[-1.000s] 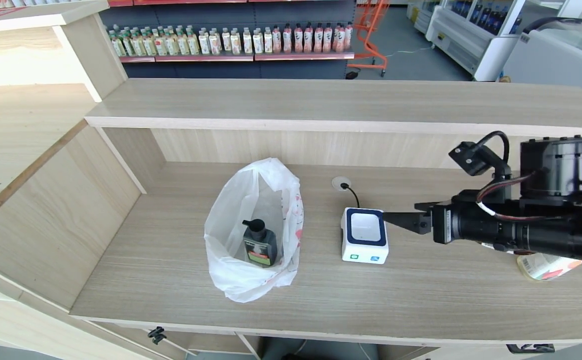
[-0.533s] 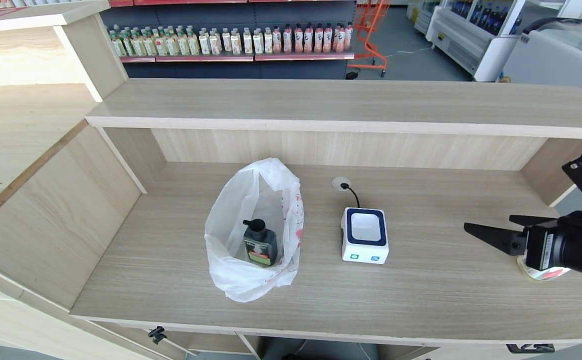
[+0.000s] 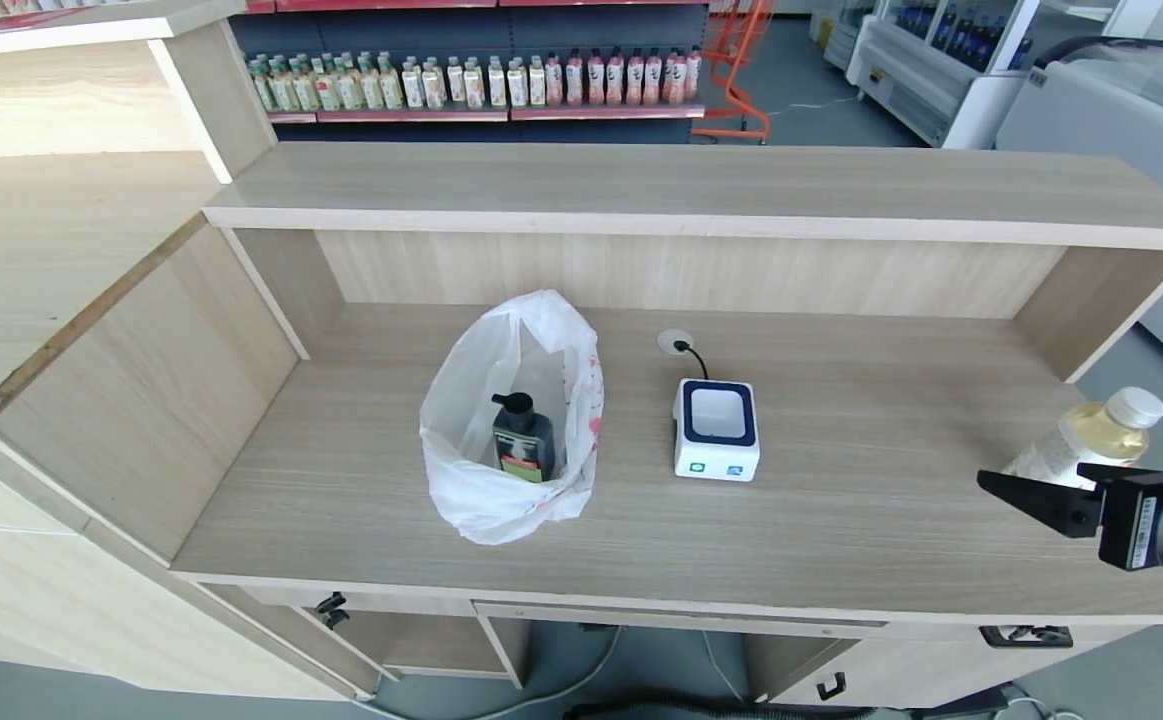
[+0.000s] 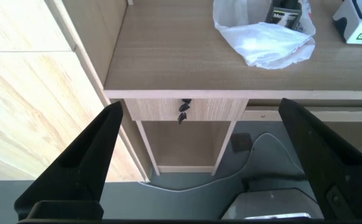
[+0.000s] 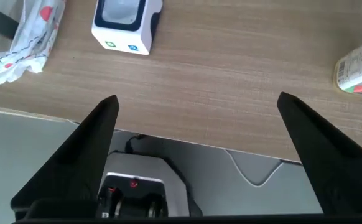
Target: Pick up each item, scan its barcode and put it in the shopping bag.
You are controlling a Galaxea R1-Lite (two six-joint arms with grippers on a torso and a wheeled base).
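While the head view shows the capped bottle (image 3: 1081,448) at the right edge of the counter (image 3: 841,530), the left gripper (image 4: 201,104) and right gripper (image 5: 198,98) (jaws spread) hang by its near edge.

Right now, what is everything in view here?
bag: 1, white, left of the counter's middle, open
pump bottle: 1, black, inside the bag
scanner: 1, white with blue rim, right of the bag, apart from it
drink bottle: 1, yellowish with white cap, counter's right end
counter: 1, light wood
shelf bottles: long row, mixed colours, shop shelf behind
freezers: at least 2, white, back right
left gripper: 1, black, open, off the counter's front left
right gripper: 1, black, open, near the drink bottle
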